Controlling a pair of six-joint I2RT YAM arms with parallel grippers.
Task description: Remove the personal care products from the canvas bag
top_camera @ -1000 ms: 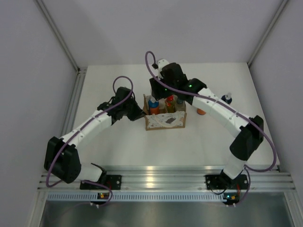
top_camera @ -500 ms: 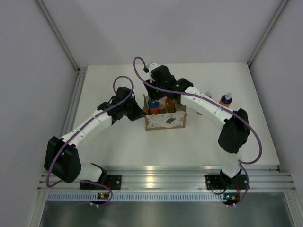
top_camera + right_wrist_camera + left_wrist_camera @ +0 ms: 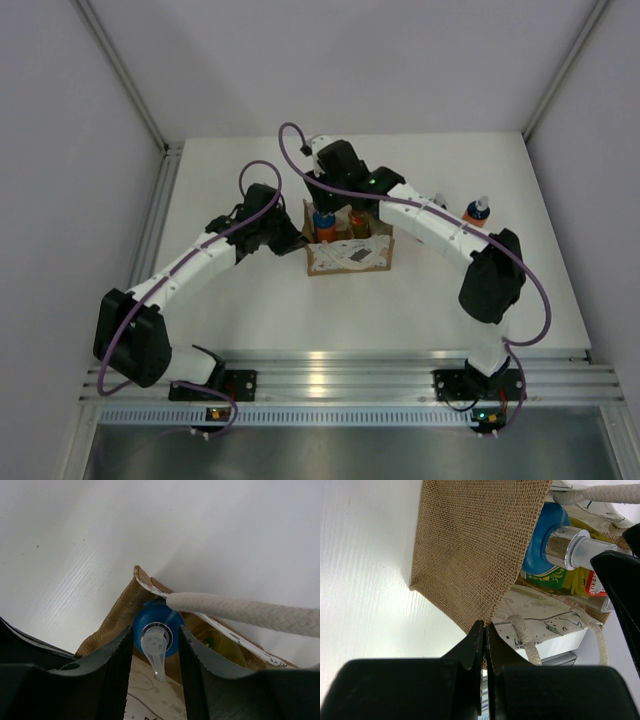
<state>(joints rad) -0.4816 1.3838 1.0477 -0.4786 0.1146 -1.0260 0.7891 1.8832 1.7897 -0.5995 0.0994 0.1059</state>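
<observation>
Left gripper (image 3: 484, 630) tight on canvas bag (image 3: 470, 545) at left edge; right gripper (image 3: 155, 630) agape astride blue-topped bottle (image 3: 163, 614) inside.

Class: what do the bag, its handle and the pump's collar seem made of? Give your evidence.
Bag: coarse tan burlap-like cloth, open weave visible. Handle: white braided rope, probably cotton, matte. Collar: mirror-shiny, chrome metal or plated plastic.
</observation>
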